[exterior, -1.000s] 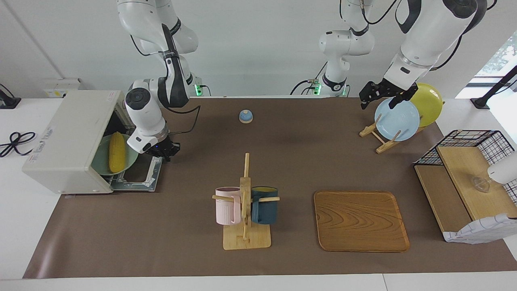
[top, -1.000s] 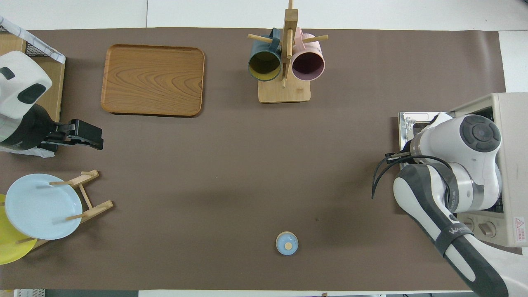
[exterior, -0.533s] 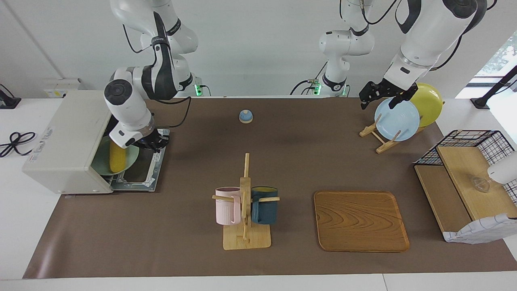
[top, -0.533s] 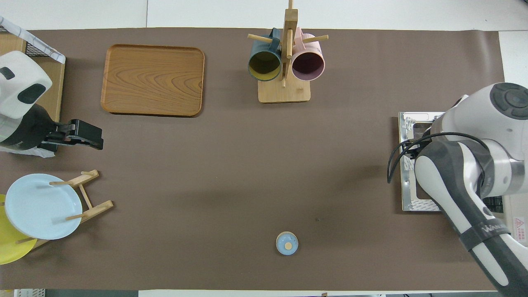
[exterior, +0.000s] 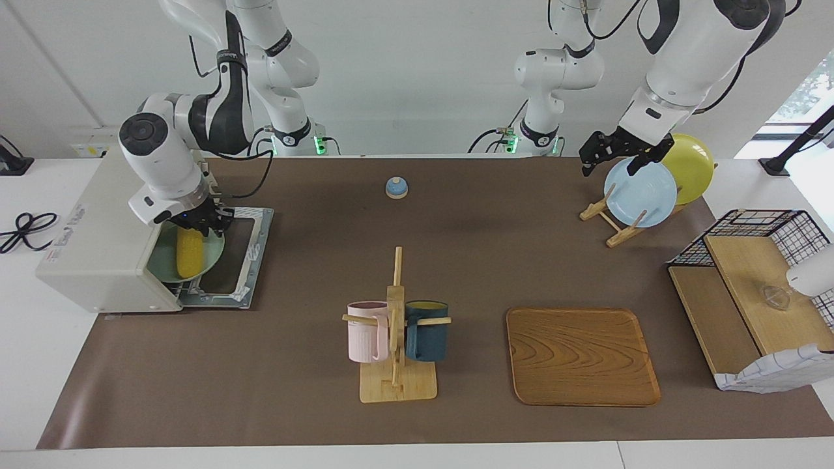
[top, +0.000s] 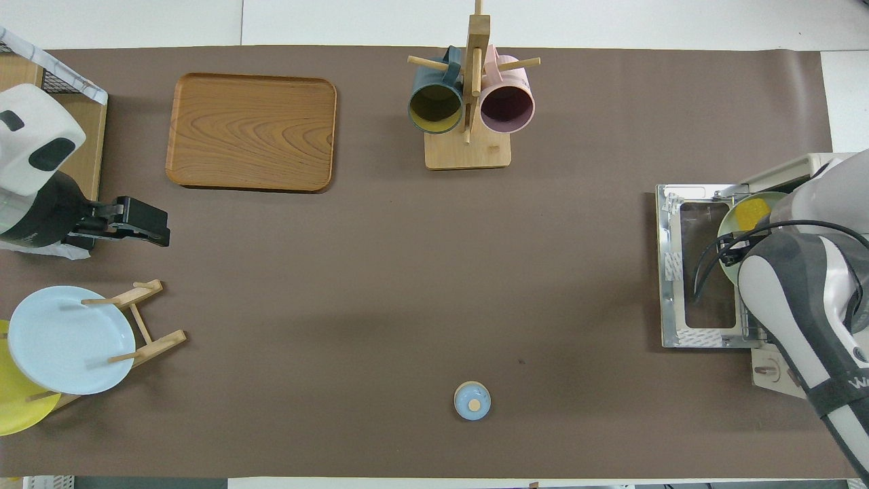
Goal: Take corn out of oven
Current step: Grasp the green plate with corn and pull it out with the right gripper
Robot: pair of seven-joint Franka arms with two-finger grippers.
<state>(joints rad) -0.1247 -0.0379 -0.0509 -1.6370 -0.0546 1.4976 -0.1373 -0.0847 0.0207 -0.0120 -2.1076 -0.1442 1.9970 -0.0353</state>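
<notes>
The off-white oven (exterior: 98,228) stands at the right arm's end of the table, its glass door (exterior: 251,241) folded down flat. In its mouth the yellow corn (exterior: 189,255) lies on a green plate (exterior: 215,251); from overhead only one end of the corn (top: 750,214) shows past the arm. My right gripper (exterior: 203,225) hangs just over the end of the corn nearer to the robots, and whether it touches the cob cannot be made out. My left gripper (exterior: 616,156) waits open and empty above the table between the plate rack and the wooden tray.
A mug rack (exterior: 397,326) with a pink and a dark blue mug stands mid-table, beside a wooden tray (exterior: 582,356). A small blue bell (exterior: 396,187) sits nearer to the robots. The plate rack holds a blue plate (exterior: 640,193) and a yellow one (exterior: 694,166). A wire shelf (exterior: 749,293) stands at the left arm's end.
My right arm has swung from above the open door to the oven's mouth, bringing its gripper over the corn. The left arm has not moved.
</notes>
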